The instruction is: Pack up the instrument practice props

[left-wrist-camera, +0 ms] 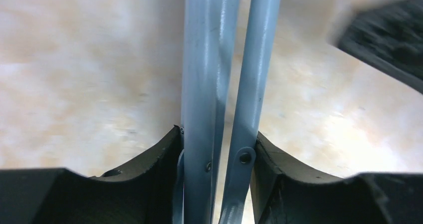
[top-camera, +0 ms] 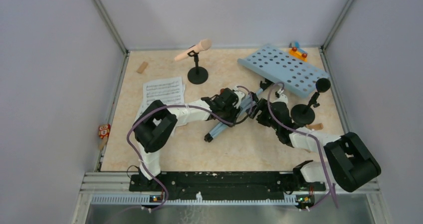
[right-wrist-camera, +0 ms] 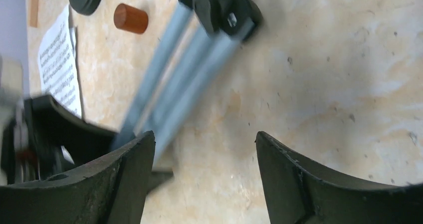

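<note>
The beige marbled table (top-camera: 249, 149) is carrying sheet-music pages (top-camera: 162, 92) lying flat at left, a far mic holder (top-camera: 198, 75) standing upright, a right mic holder (top-camera: 303, 114), the music rack (top-camera: 284, 69) lying tipped, and a wooden block (top-camera: 142, 67).

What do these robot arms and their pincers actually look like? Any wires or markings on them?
Both the left arm and right arm have white links joined by chunky black joint housings. A purple cable loops loosely along each. The left gripper and right gripper each have two matte black fingers with curved inner faces. No markings are readable.
</note>
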### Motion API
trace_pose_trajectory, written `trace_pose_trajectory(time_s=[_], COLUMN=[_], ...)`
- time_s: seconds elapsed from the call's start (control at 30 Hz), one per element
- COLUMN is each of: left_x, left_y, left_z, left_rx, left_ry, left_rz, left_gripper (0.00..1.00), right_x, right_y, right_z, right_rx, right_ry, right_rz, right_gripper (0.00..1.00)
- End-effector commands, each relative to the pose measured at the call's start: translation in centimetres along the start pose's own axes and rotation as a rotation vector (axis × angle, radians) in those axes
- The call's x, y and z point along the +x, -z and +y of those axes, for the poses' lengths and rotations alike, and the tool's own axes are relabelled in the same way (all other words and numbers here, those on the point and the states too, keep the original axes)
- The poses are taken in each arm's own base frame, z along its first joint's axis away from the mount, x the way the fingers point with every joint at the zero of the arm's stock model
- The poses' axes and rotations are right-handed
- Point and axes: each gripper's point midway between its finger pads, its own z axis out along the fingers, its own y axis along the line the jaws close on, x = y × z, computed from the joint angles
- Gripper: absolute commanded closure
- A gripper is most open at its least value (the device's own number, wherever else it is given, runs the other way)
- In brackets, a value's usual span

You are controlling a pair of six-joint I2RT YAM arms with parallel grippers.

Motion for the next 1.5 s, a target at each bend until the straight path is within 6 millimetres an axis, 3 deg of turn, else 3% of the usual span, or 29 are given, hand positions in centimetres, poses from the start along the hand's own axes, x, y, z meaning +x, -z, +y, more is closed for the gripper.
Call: trace_pose_trajectory(time_s=[0.0, 0.1, 0.17, 0.4, 0.53, 0.57, 0.67, 0.77, 0.87, 1.07, 1.13, 1.27, 1.33, 1.47], left_x=[-5.0, -4.9, -4.9, -5.9, -7.3, -7.5, -7.9, -8.2, -9.4, -11.6, -13.0, -16.7, -18.3, -22.2], left_y=[0.7, 0.5, 0.3, 1.8, 4.5, 5.3, 7.6, 10.2, 13.4, 17.1, 17.1, 15.0, 12.9, 11.6], left_z=[6.0, 6.1, 5.9, 4.6, 3.9, 3.8, 3.1, 1.7, -0.4, -4.9, -6.9, -12.1, -14.8, -18.4], left_rx=[-0.179, -0.177, -0.164, -0.097, -0.073, -0.069, -0.036, 0.041, 0.129, 0.252, 0.294, 0.339, 0.364, 0.451], left_ry=[0.139, 0.143, 0.142, 0.143, 0.142, 0.142, 0.141, 0.118, 0.074, -0.032, -0.064, -0.224, -0.304, -0.342], left_rz=[-0.15, -0.152, -0.153, -0.195, -0.288, -0.309, -0.37, -0.445, -0.578, -0.893, -0.954, -1.015, -1.054, -1.222], left_gripper=[1.0, 0.99, 0.91, 0.3, 0.04, 0.02, 0.01, 0.01, 0.01, 0.01, 0.01, 0.01, 0.01, 0.01], right_x=[-0.5, -1.2, -1.6, -3.6, -4.3, -4.2, -4.8, -6.8, -10.5, -17.2, -18.8, -20.8, -21.2, -21.2], right_y=[1.6, 2.7, 3.7, 7.4, 9.3, 9.7, 11.3, 13.3, 16.3, 23.3, 25.7, 29.9, 31.5, 32.9], right_z=[0.4, 1.1, 1.5, 2.9, 4.3, 4.9, 6.4, 8.3, 11.0, 15.4, 16.7, 18.5, 18.9, 18.8], right_rx=[-0.018, -0.033, -0.038, -0.023, -0.06, -0.084, -0.126, -0.153, -0.177, -0.211, -0.236, -0.286, -0.31, -0.329], right_ry=[0.005, -0.008, -0.012, 0.122, 0.247, 0.283, 0.358, 0.419, 0.468, 0.53, 0.544, 0.56, 0.564, 0.568], right_rz=[-0.007, -0.019, -0.018, -0.003, 0.038, 0.064, 0.102, 0.08, -0.012, -0.214, -0.263, -0.35, -0.387, -0.414], right_gripper=[0.27, 0.26, 0.26, 0.25, 0.23, 0.23, 0.22, 0.22, 0.22, 0.22, 0.22, 0.23, 0.23, 0.24])
